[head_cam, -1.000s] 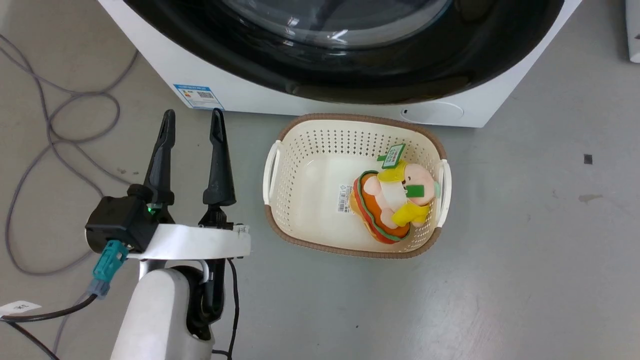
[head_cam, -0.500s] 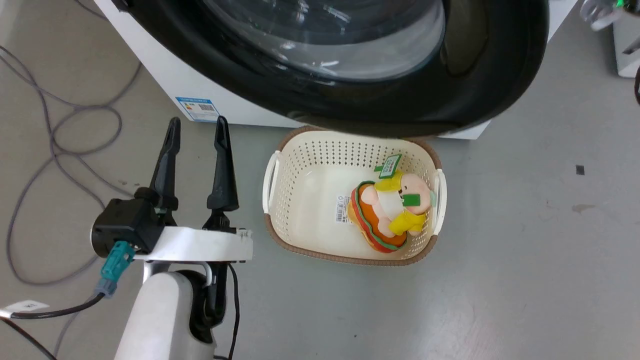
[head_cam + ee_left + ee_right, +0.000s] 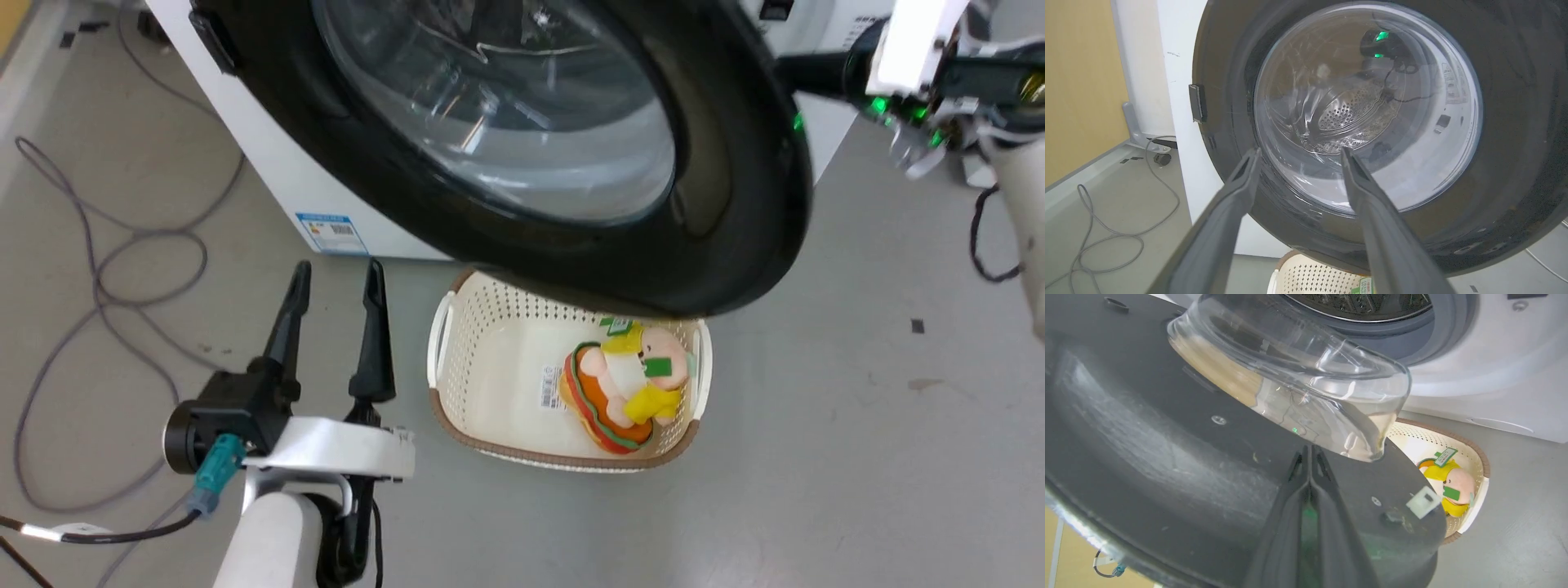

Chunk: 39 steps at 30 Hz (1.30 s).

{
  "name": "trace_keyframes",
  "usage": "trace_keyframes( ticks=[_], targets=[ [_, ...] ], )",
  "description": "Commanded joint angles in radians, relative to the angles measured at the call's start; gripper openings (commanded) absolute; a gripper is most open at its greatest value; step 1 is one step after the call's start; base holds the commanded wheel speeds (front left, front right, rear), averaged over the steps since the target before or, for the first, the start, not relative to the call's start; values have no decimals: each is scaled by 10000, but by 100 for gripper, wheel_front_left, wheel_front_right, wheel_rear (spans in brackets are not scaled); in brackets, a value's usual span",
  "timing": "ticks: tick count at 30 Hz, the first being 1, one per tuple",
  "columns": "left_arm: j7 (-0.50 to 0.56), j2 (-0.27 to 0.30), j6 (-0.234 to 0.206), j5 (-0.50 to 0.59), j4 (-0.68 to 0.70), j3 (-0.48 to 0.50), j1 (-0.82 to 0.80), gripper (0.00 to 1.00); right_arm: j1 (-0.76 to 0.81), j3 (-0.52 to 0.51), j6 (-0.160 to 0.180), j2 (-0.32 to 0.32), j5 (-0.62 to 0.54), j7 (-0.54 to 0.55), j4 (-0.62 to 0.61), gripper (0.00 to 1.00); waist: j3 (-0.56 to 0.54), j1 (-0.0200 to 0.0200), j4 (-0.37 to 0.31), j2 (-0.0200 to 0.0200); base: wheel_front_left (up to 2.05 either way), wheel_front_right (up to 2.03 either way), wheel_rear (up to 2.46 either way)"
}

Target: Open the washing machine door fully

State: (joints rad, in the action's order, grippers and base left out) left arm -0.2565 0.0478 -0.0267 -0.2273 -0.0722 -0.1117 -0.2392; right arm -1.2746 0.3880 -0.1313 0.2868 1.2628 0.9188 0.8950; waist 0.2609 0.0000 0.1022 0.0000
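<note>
Leaning on the half-open washing machine door [image 3: 735, 204] above the basket [image 3: 439, 359], right end effector [image 3: 1310, 451] was pressed together; steady push along the hinge arc looked best; left end effector [image 3: 338, 265] idled, spread

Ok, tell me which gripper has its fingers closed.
The right gripper: its fingers meet, tips at the washing machine door; the left gripper has its fingers spread apart.
</note>
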Motion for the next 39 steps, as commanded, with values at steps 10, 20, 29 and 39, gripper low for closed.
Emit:
trace_keyframes(
  ticks=[10, 20, 29, 39],
  targets=[
    [-53, 57, 356, 548, -432, 235, 901, 100, 1930, -99, 6, -303, 312, 444, -1116, 0, -916, 0, -143, 0, 0, 0, 0],
    [-53, 51, 509, 715, -789, 156, 1528, 100, 3250, -4, 6, -920, 436, 842, -2124, 0, -1542, 0, -60, 0, 0, 0, 0],
    [-53, 45, 540, 732, -1009, 16, 1728, 100, 3999, 161, 6, -1437, 447, 1331, -2778, 0, -1743, 0, 30, 0, 0, 0, 0],
    [-53, 39, 517, 720, -1209, -41, 1810, 100, 4696, 314, 6, -1882, 649, 1854, -3699, 0, -1942, 0, 65, 0, 0, 0, 0]
  ],
)
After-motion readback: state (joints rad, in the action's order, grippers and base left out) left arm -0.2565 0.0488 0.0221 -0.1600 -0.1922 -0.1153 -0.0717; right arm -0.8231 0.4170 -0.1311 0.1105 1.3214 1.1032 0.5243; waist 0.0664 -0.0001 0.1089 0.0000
